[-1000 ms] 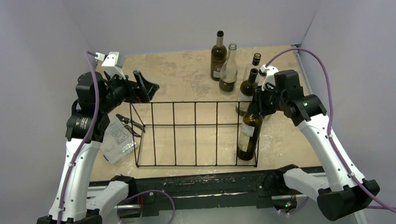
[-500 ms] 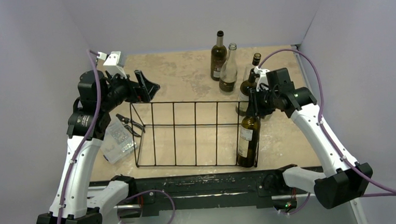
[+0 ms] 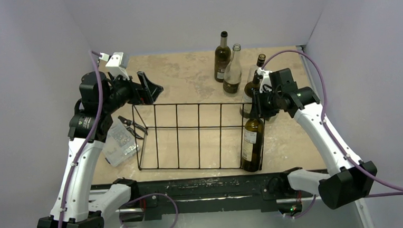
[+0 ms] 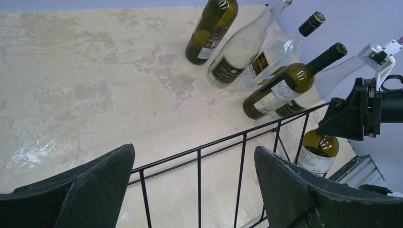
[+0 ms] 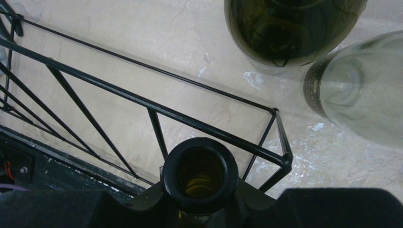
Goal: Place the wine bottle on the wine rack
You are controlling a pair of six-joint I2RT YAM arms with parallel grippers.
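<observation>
From above, the right gripper [image 3: 255, 108] is clamping the neck of the wine bottle [image 3: 252, 142], which is standing upright at the right end of the wine rack [image 3: 189, 127]. The left gripper [image 3: 150, 89] is hovering open over the rack's far left corner. The left wrist view is showing its fingers [image 4: 95, 185] spread wide. The right wrist view is showing the bottle's mouth pinched.

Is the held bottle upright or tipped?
Upright: the bottle stands vertical at the rack's right end, right claw shut on its neck.
</observation>
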